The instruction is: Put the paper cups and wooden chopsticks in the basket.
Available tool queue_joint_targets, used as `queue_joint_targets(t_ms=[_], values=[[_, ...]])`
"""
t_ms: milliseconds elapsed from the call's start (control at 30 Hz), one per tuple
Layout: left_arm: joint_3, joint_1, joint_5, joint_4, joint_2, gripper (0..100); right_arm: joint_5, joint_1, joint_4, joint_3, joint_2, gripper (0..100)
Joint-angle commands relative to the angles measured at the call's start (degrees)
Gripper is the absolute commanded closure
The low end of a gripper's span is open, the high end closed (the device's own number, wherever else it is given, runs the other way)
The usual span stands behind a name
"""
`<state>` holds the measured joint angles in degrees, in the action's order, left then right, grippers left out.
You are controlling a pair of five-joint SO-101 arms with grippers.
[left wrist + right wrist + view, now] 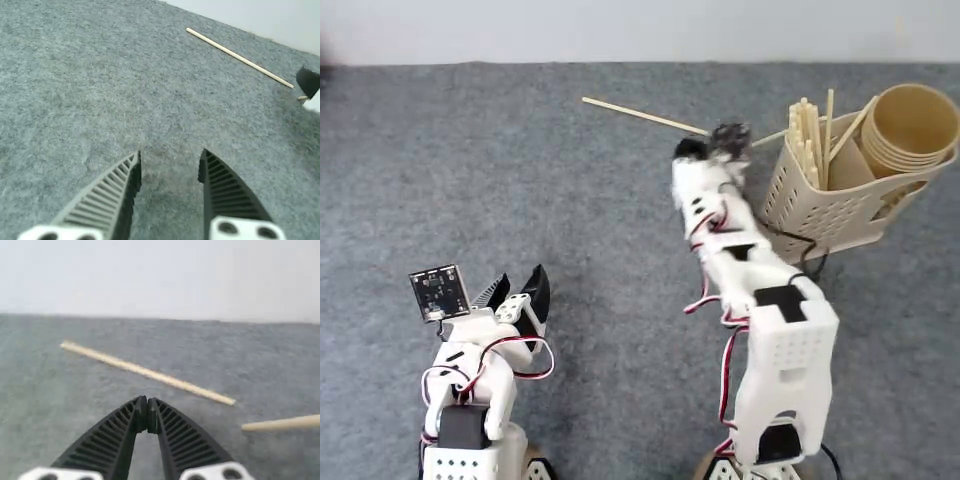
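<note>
One wooden chopstick point(645, 117) lies loose on the grey carpet at the back; it also shows in the wrist views point(145, 372) point(240, 58). A second chopstick point(770, 138) point(281, 424) lies between it and the basket point(840, 215). The basket holds stacked paper cups point(915, 125) and several upright chopsticks point(808, 140). My right gripper point(713, 140) point(146, 407) is shut on nothing, just short of the loose chopstick's near end. At the front left, my left gripper point(520, 290) point(170, 162) is open over bare carpet, nothing between its fingers.
The beige slotted basket stands at the back right, close beside the right arm. A pale wall point(620, 30) borders the carpet's far edge. Bare carpet point(470, 170) spreads across the left and middle.
</note>
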<state>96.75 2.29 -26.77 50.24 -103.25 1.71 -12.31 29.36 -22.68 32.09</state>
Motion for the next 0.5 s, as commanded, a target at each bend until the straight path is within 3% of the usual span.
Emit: queue_joint_targets(t_ms=[0,467], values=[[-0.3,0.0,0.7,-0.2,-0.8,81,-5.3,-3.4,6.4,-4.3,-5.3,99.1],[-0.3,0.0,0.7,-0.2,-0.8,81,-6.4,-2.2,7.8,-13.8,-17.2,99.1]])
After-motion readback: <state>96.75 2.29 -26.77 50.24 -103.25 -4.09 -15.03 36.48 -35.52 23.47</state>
